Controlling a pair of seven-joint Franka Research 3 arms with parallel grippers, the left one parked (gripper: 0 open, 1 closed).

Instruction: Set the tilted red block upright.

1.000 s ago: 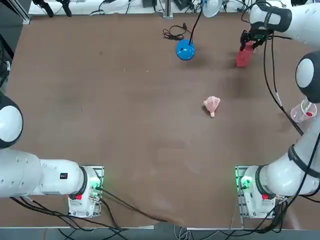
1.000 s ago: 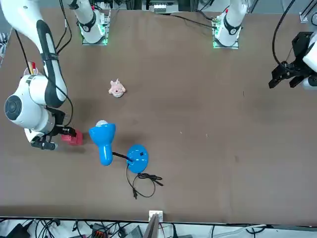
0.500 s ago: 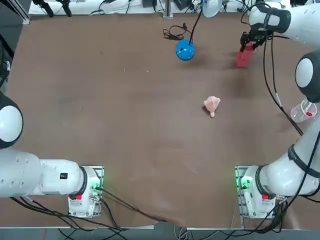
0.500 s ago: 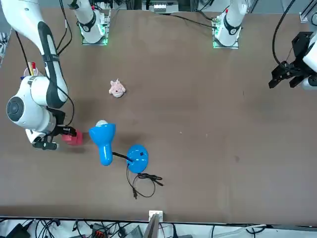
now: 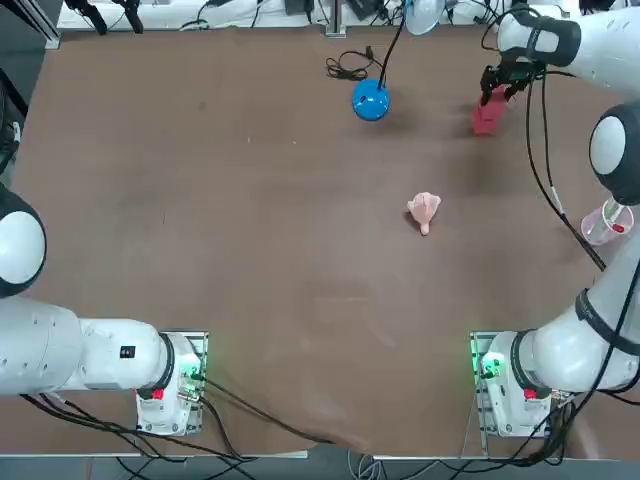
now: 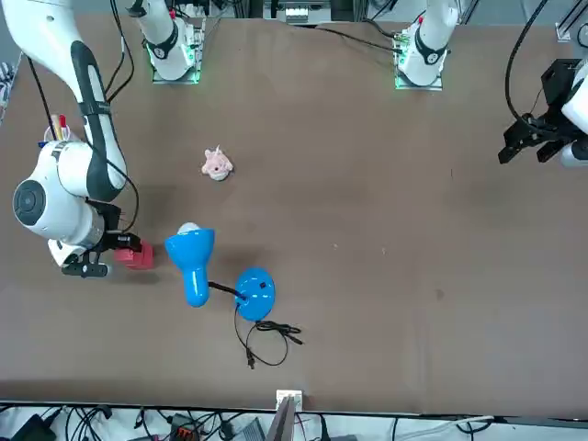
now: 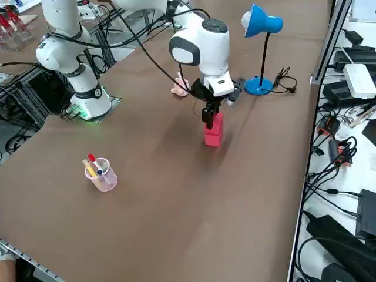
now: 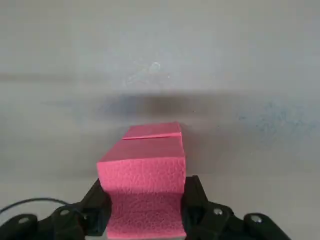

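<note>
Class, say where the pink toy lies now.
In the top view, the toy lies on the table right of centre, between the blue lamp and the right arm's base.

No readable writing anywhere right now: not a word, not a number, not a brand, not a sign that can be made out.
</note>
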